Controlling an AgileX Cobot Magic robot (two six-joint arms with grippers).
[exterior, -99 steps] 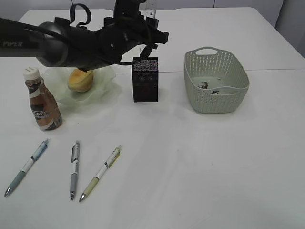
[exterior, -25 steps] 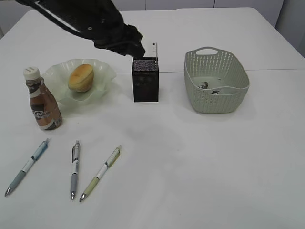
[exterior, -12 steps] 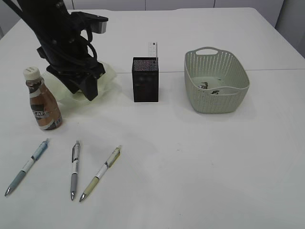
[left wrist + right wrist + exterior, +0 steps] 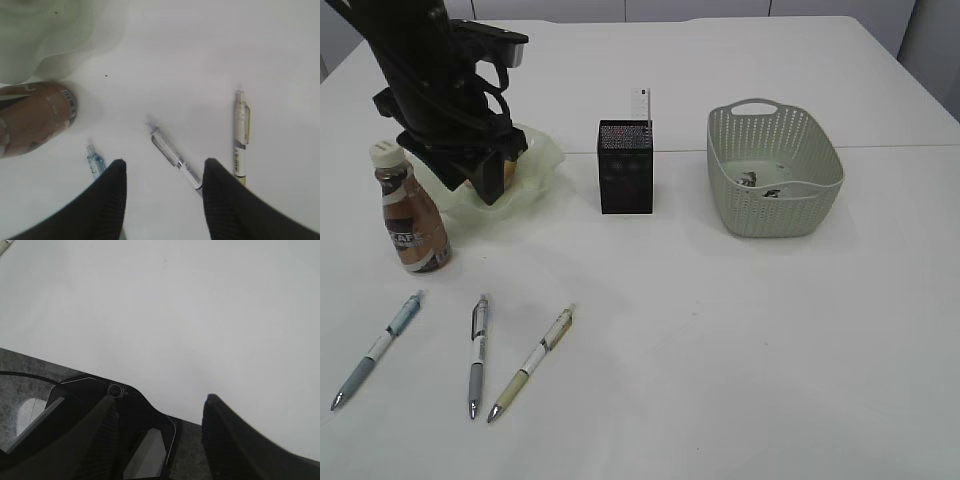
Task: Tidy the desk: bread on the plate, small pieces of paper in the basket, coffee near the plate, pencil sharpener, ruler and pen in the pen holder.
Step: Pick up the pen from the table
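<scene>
My left gripper (image 4: pixel 482 190) hangs open and empty over the pale green plate (image 4: pixel 546 158), and its arm hides most of the bread. In the left wrist view the gripper (image 4: pixel 165 162) looks down on three pens: blue (image 4: pixel 94 162), grey (image 4: pixel 173 156) and yellow (image 4: pixel 240 140). The coffee (image 4: pixel 408 215) stands just left of the plate. The white ruler (image 4: pixel 640 104) sticks up from the black mesh pen holder (image 4: pixel 625 170). Small pieces of paper (image 4: pixel 758 183) lie in the basket (image 4: pixel 775 215). The pencil sharpener is out of view. My right gripper (image 4: pixel 161 399) is open with nothing in it, over the desk's edge.
On the desk (image 4: pixel 740 340) the three pens (image 4: pixel 477 355) lie side by side at the front left. The coffee bottle (image 4: pixel 30 117) and the plate rim (image 4: pixel 75 45) fill the wrist view's left. Dark equipment (image 4: pixel 75 430) sits below the desk edge.
The left arm has swung from above the pen holder leftward and down over the plate. The ruler it held earlier now stands in the pen holder. Its jaws widened slightly.
</scene>
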